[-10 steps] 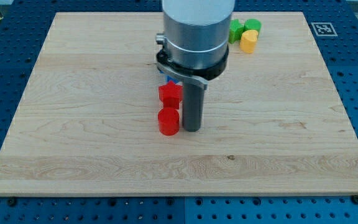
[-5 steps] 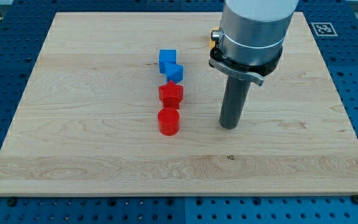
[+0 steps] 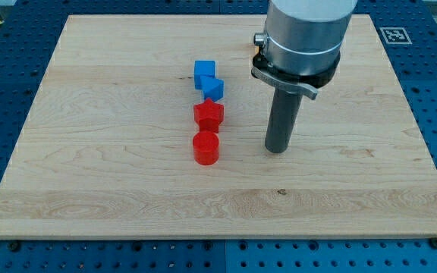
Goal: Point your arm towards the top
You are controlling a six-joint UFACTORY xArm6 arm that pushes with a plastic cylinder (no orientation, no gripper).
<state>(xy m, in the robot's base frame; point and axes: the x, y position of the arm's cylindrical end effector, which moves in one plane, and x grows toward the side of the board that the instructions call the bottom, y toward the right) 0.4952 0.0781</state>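
Since the earlier frames my tip (image 3: 278, 149) has left the red cylinder (image 3: 205, 148) and crossed to the view's right, now easing slightly back leftward; it rests on bare wood of the board (image 3: 112, 182), well apart from the column of blocks; it is a plain rod and grips nothing; the red star-like block (image 3: 209, 115) and two blue blocks (image 3: 204, 73) (image 3: 214, 89) sit untouched; judging by this, the travel upward is barely begun; the next move calls for a straight slide toward the view's top edge, where whatever lies behind the arm is hidden
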